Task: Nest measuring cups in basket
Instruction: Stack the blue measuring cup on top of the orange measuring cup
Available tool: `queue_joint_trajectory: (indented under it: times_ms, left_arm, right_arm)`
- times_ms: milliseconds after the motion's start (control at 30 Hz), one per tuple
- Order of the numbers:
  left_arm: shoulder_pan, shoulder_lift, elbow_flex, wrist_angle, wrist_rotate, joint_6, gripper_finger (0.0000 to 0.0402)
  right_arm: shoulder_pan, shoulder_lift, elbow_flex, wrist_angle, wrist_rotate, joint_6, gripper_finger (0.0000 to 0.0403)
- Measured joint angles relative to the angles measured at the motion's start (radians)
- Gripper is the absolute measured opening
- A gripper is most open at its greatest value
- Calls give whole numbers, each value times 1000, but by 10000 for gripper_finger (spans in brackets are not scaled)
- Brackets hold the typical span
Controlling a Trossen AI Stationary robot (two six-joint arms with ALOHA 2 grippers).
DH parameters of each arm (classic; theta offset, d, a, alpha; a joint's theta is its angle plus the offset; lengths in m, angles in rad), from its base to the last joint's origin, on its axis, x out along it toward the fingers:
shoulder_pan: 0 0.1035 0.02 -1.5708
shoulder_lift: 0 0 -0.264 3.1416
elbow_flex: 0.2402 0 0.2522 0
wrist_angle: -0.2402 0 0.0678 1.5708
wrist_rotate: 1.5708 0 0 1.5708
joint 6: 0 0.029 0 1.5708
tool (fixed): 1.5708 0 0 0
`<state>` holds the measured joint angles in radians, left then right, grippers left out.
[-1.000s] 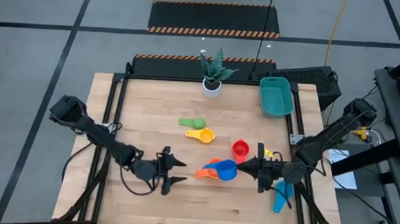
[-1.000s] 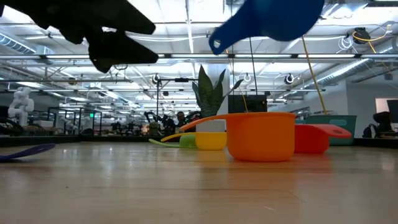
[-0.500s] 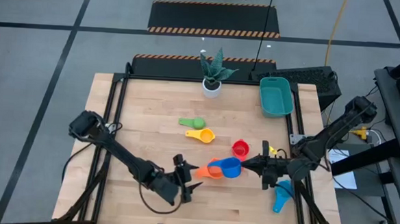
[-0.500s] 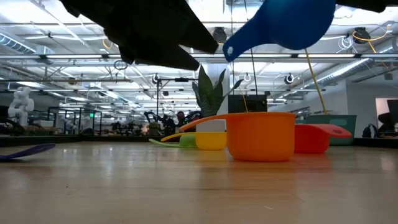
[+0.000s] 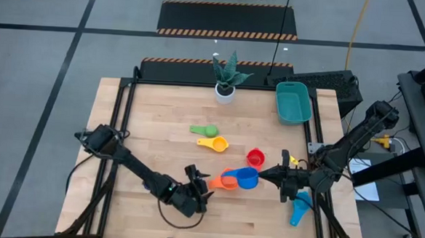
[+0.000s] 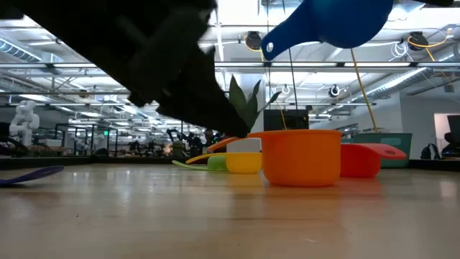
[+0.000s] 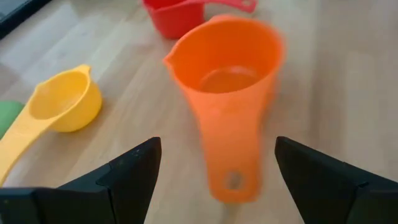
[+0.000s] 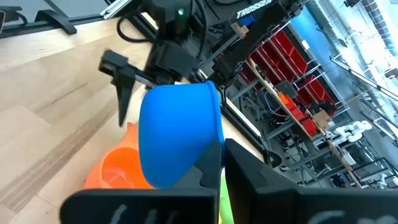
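Note:
The orange measuring cup (image 5: 227, 180) stands on its base near the table's middle, its handle (image 7: 230, 177) pointing toward my left gripper (image 7: 217, 149). That gripper is open, one finger on either side of the handle's free end, touching nothing. My right gripper (image 5: 269, 177) is shut on a blue cup (image 8: 180, 134), which hangs above the orange one. The red (image 5: 255, 158), yellow (image 5: 213, 143) and green (image 5: 203, 130) cups rest on the table. A light blue cup (image 5: 300, 209) lies at the near right. The teal basket (image 5: 293, 103) stands at the far right. My right gripper holds the blue cup by its rim, opposite the handle, pinched between the two fingers; the fingers themselves hide the exact spot. They come in about level from the table's right. The bowl (image 6: 330, 25) juts out ahead of them, lifted clear above the orange cup.
A white pot with a plant (image 5: 225, 79) stands at the far edge, left of the basket. Bare wood lies along the table's left half and its near edge.
My left gripper has travelled toward the table's right and near edge and come down, tipping lower, until its fingers flank the orange cup's handle. My right gripper has carried the blue cup a little toward the right edge, still aloft.

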<state>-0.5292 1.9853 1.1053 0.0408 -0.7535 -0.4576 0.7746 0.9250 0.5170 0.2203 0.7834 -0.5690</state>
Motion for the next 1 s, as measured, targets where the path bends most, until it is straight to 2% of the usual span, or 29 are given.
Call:
queue_joint_trajectory:
  times_ms: [200, 633, 767, 1000]
  left_arm:
    - [49, 0, 0, -59, 50, -15, 319]
    - [87, -71, -1, -267, 31, 11, 319]
    - [100, -121, -1, -356, 55, 23, 319]
    - [100, -252, -2, -477, 133, 36, 319]
  right_arm:
    - [0, 1, -21, 24, -1, 3, 0]
    - [-1, 21, -24, 58, -9, -18, 0]
    - [-26, 86, -24, 139, 7, -54, 0]
    - [-55, 279, -24, 411, 32, -301, 0]
